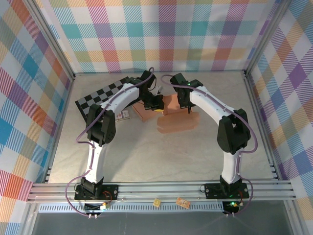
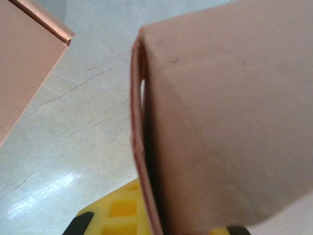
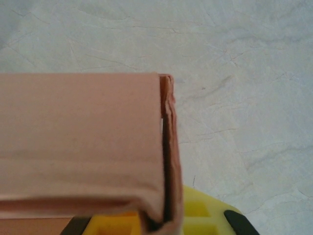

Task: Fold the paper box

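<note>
The paper box (image 1: pixel 177 119) is salmon-brown card, held partly folded above the middle of the table. My left gripper (image 1: pixel 155 105) is at its left end and my right gripper (image 1: pixel 189 105) at its right end. In the left wrist view a raised box wall (image 2: pixel 220 122) runs down into my left gripper (image 2: pixel 156 223), which is shut on it; one yellow pad (image 2: pixel 115 210) shows beside the card. A second flap (image 2: pixel 24 63) crosses the upper left corner. In the right wrist view my right gripper (image 3: pixel 164 223) is shut on the doubled wall edge (image 3: pixel 172 156) of the box panel (image 3: pixel 78 137).
A black-and-white checkerboard sheet (image 1: pixel 100 100) lies at the back left, with a small printed card (image 1: pixel 122 115) beside the left arm. Two small tan pieces (image 1: pixel 183 201) rest on the front rail. Plaid walls and a metal frame (image 1: pixel 259 122) enclose the table.
</note>
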